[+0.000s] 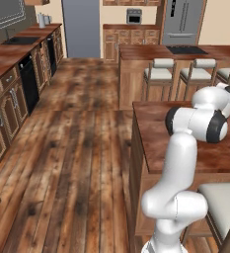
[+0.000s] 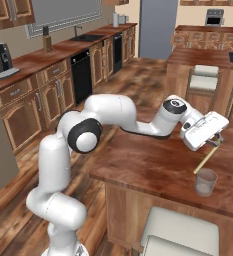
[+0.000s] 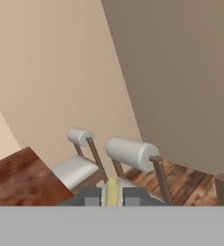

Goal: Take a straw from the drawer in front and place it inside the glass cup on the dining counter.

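A white-cushioned stool (image 2: 180, 230) sits nearest the camera, tucked against the dining counter (image 2: 148, 167). On the counter near its edge stands the glass cup (image 2: 206, 182), clear and upright. A pale yellow straw (image 2: 206, 159) slants down from the gripper (image 2: 218, 141) with its lower end at the cup's rim; whether the tip is inside the glass cannot be told. The fingers are pinched shut on the straw's upper end, as the hand view shows with the straw (image 3: 112, 191) between the dark tips. The arm (image 2: 113, 117) reaches across the counter from the left. Beyond, more stools (image 1: 161, 69) line a second wooden counter (image 1: 175, 52), and cabinets (image 2: 53, 90) run along the far wall.
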### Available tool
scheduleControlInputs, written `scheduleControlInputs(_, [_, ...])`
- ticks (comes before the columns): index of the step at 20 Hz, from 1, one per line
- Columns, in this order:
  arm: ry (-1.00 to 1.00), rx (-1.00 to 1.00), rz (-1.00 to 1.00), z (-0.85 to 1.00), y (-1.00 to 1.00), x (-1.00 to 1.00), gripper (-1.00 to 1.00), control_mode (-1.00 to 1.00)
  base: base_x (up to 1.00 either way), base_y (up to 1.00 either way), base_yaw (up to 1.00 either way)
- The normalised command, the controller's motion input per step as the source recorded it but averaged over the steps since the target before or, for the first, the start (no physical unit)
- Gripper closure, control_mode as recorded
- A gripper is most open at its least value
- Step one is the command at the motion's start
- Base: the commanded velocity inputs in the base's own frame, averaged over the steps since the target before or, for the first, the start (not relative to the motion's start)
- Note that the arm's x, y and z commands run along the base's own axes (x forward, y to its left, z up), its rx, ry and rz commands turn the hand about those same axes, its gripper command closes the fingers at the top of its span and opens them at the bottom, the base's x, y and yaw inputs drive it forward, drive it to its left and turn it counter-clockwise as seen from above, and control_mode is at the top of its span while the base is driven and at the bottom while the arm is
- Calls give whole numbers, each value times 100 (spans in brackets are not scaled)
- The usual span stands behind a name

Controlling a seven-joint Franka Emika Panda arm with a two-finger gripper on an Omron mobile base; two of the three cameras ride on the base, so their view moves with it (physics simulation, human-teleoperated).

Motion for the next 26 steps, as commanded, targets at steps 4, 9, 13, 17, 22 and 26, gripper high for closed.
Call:
scheduleControlInputs(4, [-20,-20,0,-42,-3,2,100,-100,0,0,0])
scheduleControlInputs(9, [-22,-24,0,-61,0,5,100,-100,0,0,0])
scheduleControlInputs(13, [-25,-26,0,-61,0,4,100,-100,0,0,0])
scheduleControlInputs(17, [-17,-23,0,-79,0,0,100,-100,0,0,0])
scheduleControlInputs(22, [-5,-14,0,-82,1,0,100,-100,0,0,0])
scheduleControlInputs(26, [-7,-10,0,-53,1,2,100,-100,0,0,0])
